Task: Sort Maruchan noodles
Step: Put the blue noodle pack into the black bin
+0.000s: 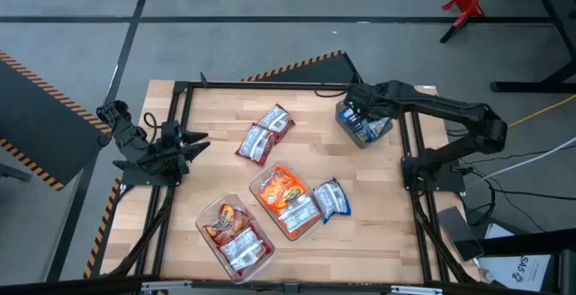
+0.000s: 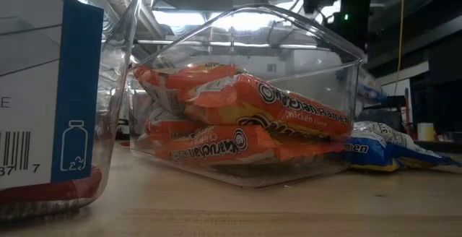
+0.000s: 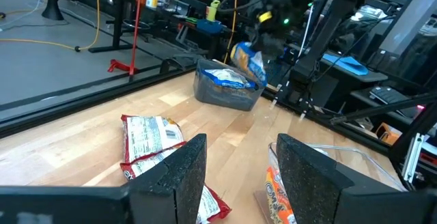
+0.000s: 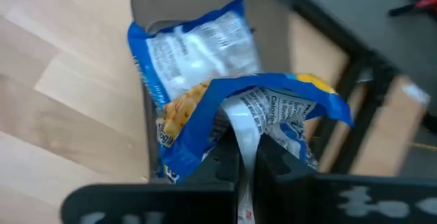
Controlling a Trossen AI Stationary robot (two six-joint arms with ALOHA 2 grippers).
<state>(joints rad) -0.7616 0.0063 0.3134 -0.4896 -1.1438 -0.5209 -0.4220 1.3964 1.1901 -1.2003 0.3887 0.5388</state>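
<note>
My right gripper (image 4: 247, 161) is shut on a blue noodle packet (image 4: 252, 108) and hangs over the dark grey tub (image 1: 364, 126) at the table's far right. Another blue packet (image 4: 194, 50) lies inside that tub. Two red packets (image 1: 265, 133) lie on the wood at the far middle. One blue packet (image 1: 331, 198) lies flat beside the clear tub of orange packets (image 1: 288, 201). A second clear tub (image 1: 236, 236) near the front holds red packets. My left gripper (image 3: 239, 169) waits open at the table's left side, pointing level. My right gripper pinches the blue packet by a white-silver strip of its wrapper (image 4: 244, 132) between its two fingers. The fingers come from above, slanting down. The packet is crumpled, lifted clear, and hangs above the grey tub (image 3: 225, 91).
The black frame rails (image 1: 409, 160) run along both sides of the table, close to the grey tub. Bare wood lies between the red packets and the grey tub. The low view is filled by the orange tub (image 2: 245, 121) and a labelled clear tub (image 2: 50, 92).
</note>
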